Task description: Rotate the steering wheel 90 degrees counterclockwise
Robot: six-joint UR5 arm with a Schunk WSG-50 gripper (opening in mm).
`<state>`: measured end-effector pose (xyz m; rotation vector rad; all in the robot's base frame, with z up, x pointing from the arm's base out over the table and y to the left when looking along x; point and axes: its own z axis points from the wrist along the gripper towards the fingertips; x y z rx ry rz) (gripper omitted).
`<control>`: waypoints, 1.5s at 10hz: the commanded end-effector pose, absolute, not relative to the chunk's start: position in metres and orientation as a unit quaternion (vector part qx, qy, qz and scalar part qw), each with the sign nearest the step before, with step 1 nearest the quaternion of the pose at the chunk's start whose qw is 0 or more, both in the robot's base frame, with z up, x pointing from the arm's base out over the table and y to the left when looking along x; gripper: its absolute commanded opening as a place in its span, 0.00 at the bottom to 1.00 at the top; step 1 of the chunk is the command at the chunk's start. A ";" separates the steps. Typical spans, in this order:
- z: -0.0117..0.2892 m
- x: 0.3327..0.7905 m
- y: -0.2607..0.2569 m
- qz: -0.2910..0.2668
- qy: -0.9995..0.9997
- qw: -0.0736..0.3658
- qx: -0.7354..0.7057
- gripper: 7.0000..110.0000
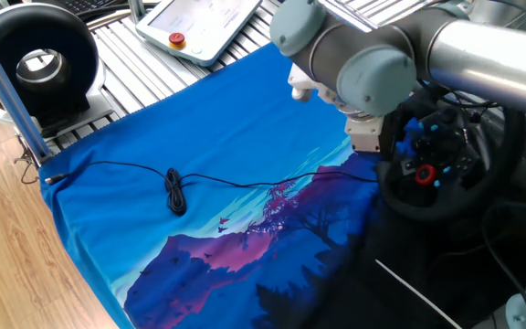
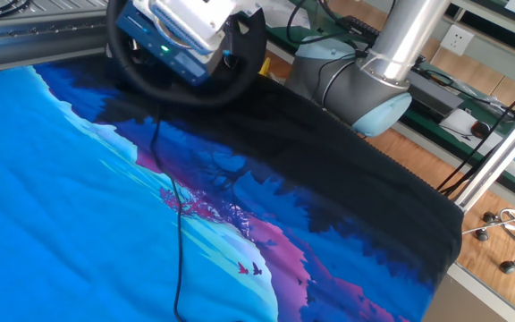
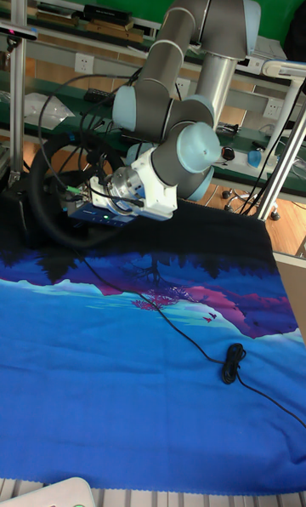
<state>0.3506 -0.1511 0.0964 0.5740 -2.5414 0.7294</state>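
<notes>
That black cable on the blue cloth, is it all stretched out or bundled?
Partly bundled: the black cable has a short coiled bunch midway, loose strands running both ways.

I find no text, label, brand or number that I can read in any of these views. The white pendant (image 1: 201,23) lying at the far edge of the tabletop (image 1: 108,55) shows a pale screen, but whatever is on it is too blurred to make out. The coloured buttons on the steering wheel (image 1: 446,164) carry no legible marks. The printed cloth (image 1: 217,164) has only a landscape picture, no lettering.
</notes>
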 end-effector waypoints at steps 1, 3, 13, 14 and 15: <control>0.106 0.340 -0.141 0.239 -0.921 0.221 0.214 0.00; 0.111 0.336 -0.143 0.234 -0.923 0.222 0.212 0.00; 0.088 0.319 -0.139 0.194 -0.928 0.236 0.216 0.00; 0.088 0.317 -0.137 0.189 -0.928 0.238 0.215 0.00; 0.086 0.313 -0.132 0.181 -0.930 0.240 0.213 0.00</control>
